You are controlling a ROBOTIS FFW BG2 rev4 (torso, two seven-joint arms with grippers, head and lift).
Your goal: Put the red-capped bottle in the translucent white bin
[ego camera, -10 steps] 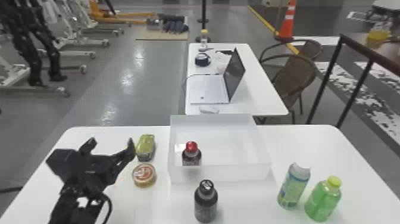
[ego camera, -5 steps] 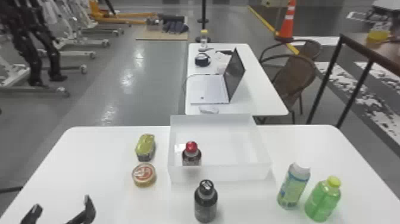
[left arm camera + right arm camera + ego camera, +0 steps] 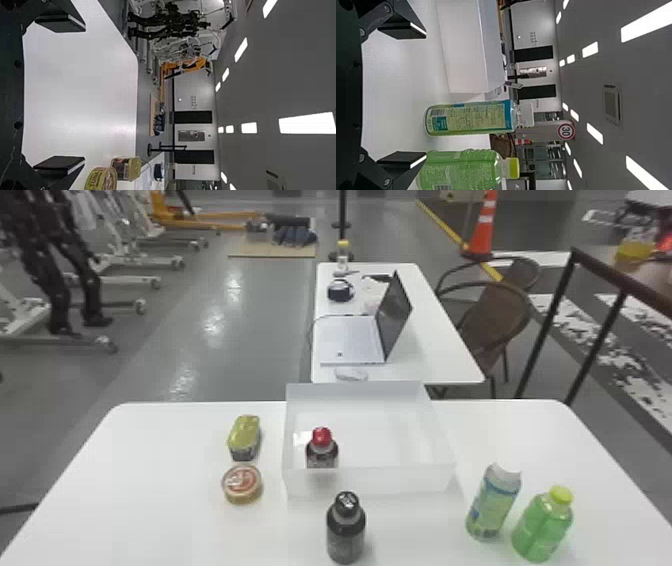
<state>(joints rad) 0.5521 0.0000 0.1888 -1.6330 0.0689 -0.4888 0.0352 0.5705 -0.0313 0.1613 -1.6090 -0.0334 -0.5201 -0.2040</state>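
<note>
Grey workshop floor (image 3: 240,345) stretches behind a white tabletop (image 3: 160,485), where a red-capped bottle (image 3: 321,453) stands upright inside a translucent white bin (image 3: 390,481), near its front wall toward the robot's left. The assigned placement appears complete, with no further handling evidently needed. The robot's left claw (image 3: 81,95) is spread wide and empty; its right claw (image 3: 423,95) is likewise wide open, holding nothing. Outside the bin, printed labels wrap a white-capped bottle (image 3: 492,505) and a yellow-capped green bottle (image 3: 542,525), while a round tin (image 3: 242,484) bears red-and-white artwork on its lid.
</note>
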